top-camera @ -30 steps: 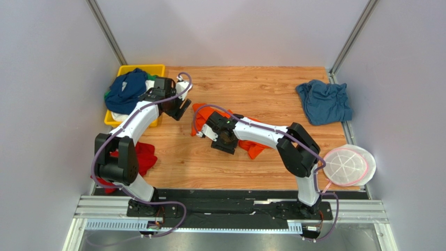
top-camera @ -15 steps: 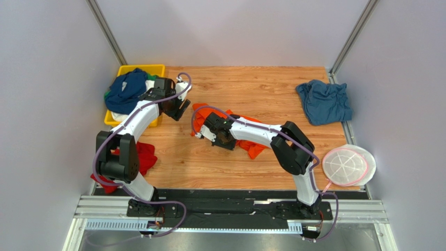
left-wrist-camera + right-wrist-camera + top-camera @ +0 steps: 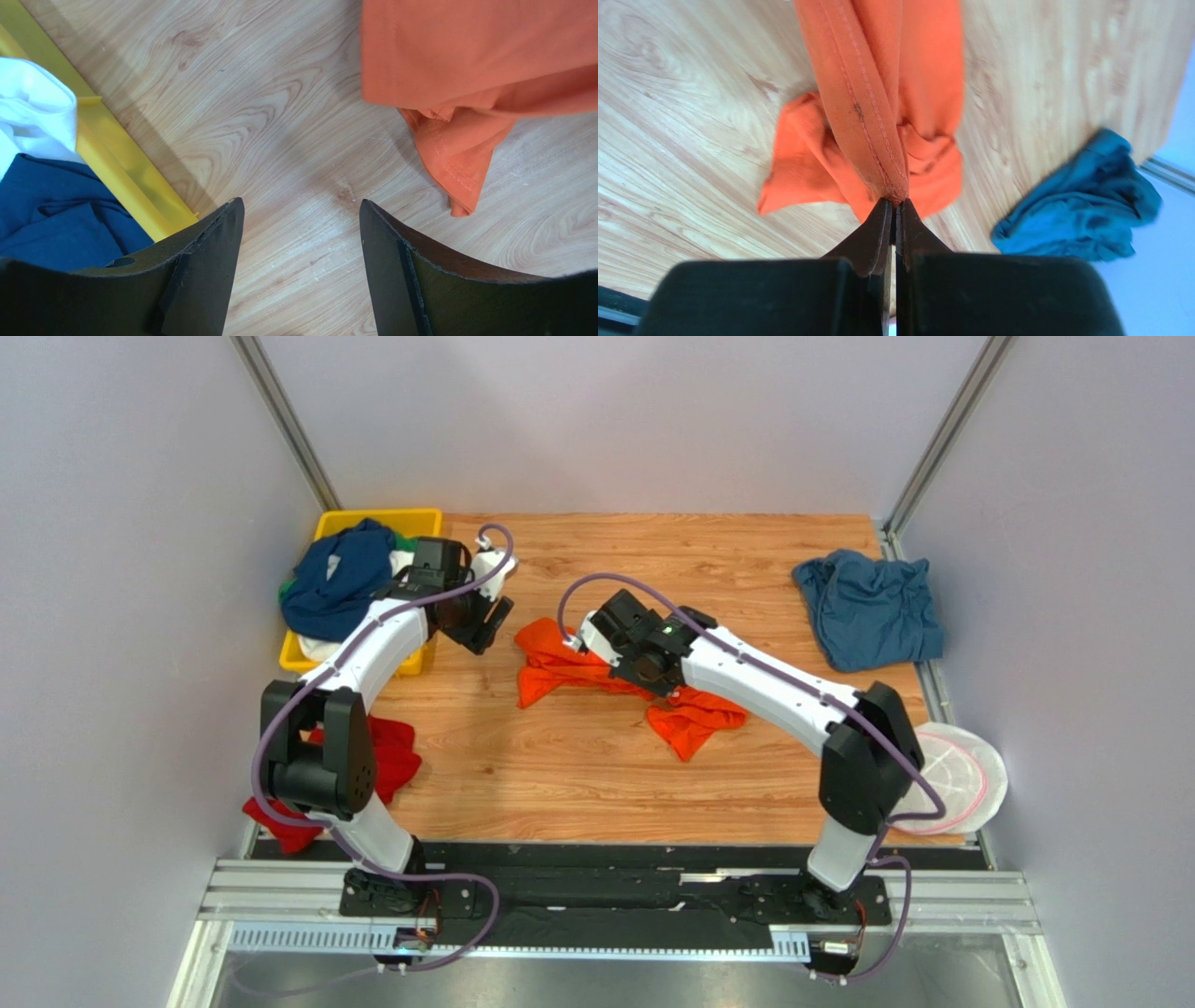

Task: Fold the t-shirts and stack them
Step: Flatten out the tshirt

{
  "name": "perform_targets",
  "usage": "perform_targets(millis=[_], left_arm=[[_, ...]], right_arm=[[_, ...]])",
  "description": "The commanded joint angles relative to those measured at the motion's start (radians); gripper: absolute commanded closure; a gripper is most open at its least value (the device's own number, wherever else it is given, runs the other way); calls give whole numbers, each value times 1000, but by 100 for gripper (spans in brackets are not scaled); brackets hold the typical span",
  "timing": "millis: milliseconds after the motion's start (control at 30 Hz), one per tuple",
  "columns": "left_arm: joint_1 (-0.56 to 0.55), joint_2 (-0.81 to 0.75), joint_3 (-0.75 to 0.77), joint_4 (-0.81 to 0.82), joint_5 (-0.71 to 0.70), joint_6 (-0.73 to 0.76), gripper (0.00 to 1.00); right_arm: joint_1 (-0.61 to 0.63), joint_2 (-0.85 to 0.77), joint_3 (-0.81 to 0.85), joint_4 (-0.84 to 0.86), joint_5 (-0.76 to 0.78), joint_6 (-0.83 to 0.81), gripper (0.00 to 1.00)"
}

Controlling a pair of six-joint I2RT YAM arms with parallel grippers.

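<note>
The orange t-shirt (image 3: pixel 690 723) lies in the middle of the table (image 3: pixel 589 784), one bunched hem being pinched by the right fingers (image 3: pixel 892 213), clamped together on it. Such a thin hold could be lost, or the cloth twisted, if pulled hard. Farther off, the left fingers (image 3: pixel 203 266) are spread, nothing held.

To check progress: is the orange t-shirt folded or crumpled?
Crumpled: the orange t-shirt is bunched in loose wrinkles, its hem pinched in the shut right gripper.
</note>
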State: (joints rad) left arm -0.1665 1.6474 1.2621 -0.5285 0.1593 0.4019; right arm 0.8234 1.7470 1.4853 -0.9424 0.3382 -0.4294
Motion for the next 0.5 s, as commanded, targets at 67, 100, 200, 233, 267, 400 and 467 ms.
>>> perform_targets(millis=[67,100,200,233,267,400,467], left_arm=[[7,26,66,2,62,-40,30],[7,28,69,2,74,-43,30],[7,35,82,-7,109,-48,30],[5,38,85,-8,124,-49,30],[5,45,94,-21,143,-43,30],[-21,110,143,-71,224,-5,31],[-41,136,177,-96,236,6,33]], right_arm=[[-7,-87,47,-85,122,20,100],[-10,-96,49,-85,128,17,100],[-26,-104,62,-87,150,12,100],[-38,-104,67,-88,154,11,100],[-44,-104,73,-91,159,9,100],[-81,-99,107,-90,183,11,100],[-107,-98,124,-88,203,12,100]])
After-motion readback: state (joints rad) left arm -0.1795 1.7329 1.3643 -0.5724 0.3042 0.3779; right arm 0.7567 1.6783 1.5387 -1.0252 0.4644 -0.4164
